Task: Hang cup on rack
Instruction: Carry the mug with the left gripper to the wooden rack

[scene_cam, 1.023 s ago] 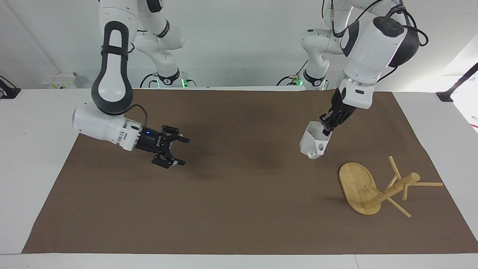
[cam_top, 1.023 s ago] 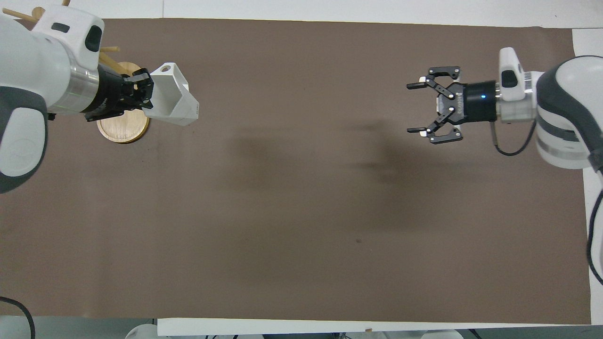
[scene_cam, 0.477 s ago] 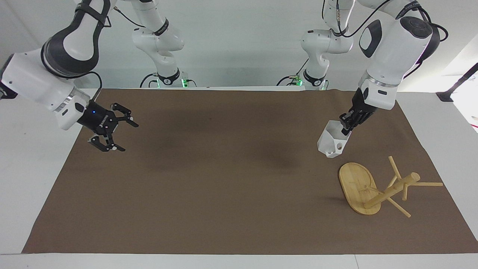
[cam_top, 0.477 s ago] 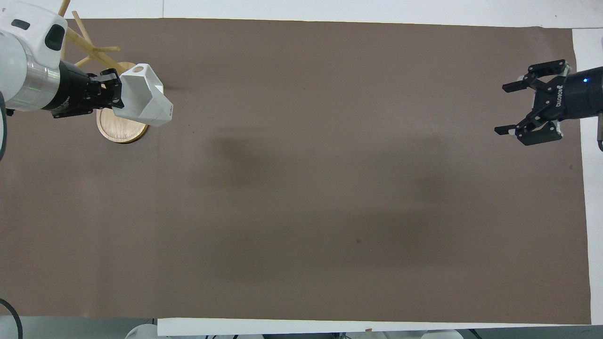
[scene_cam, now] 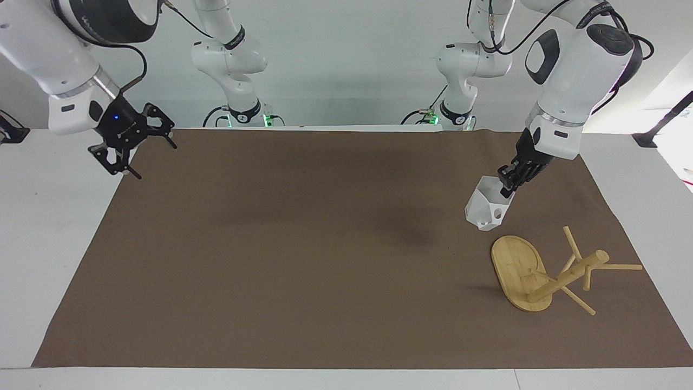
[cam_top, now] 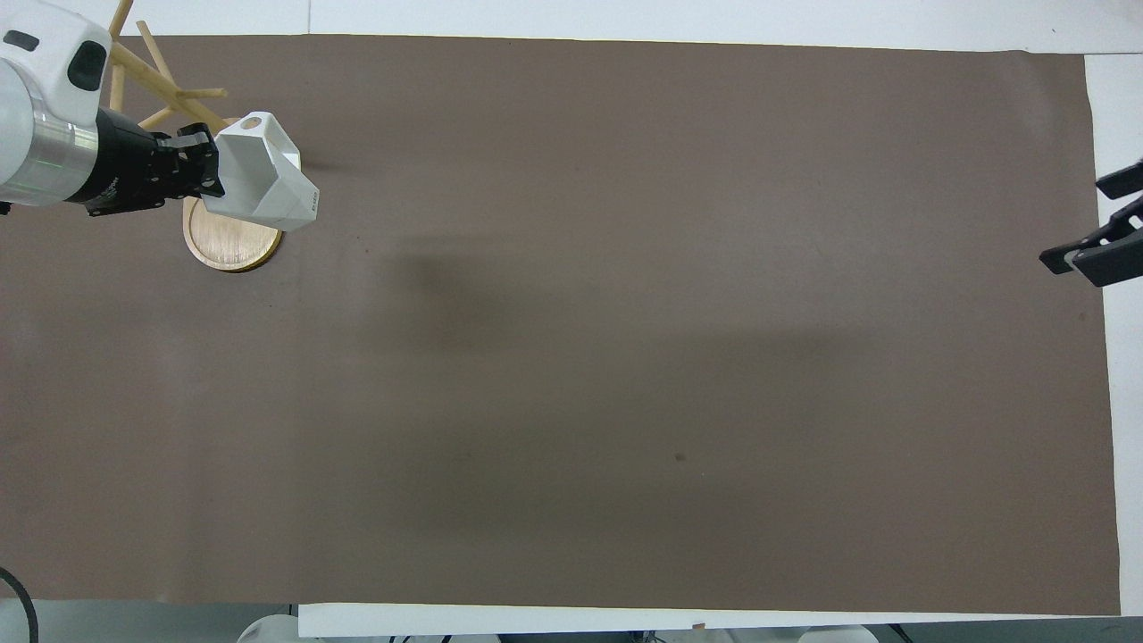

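left gripper [scene_cam: 508, 183] gripping cup [scene_cam: 485, 209] (airborne), beside rack [scene_cam: 541, 271]

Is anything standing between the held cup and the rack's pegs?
Nothing visible does. The left gripper holds the cup in the air beside the rack, with only bare mat there.

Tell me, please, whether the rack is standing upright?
Upright: the rack sits flat on its oval base, post rising, with the cup not yet on any peg.

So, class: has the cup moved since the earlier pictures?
Yes. Held by the left gripper, the cup has shifted toward the left arm's end, now closer to the rack.
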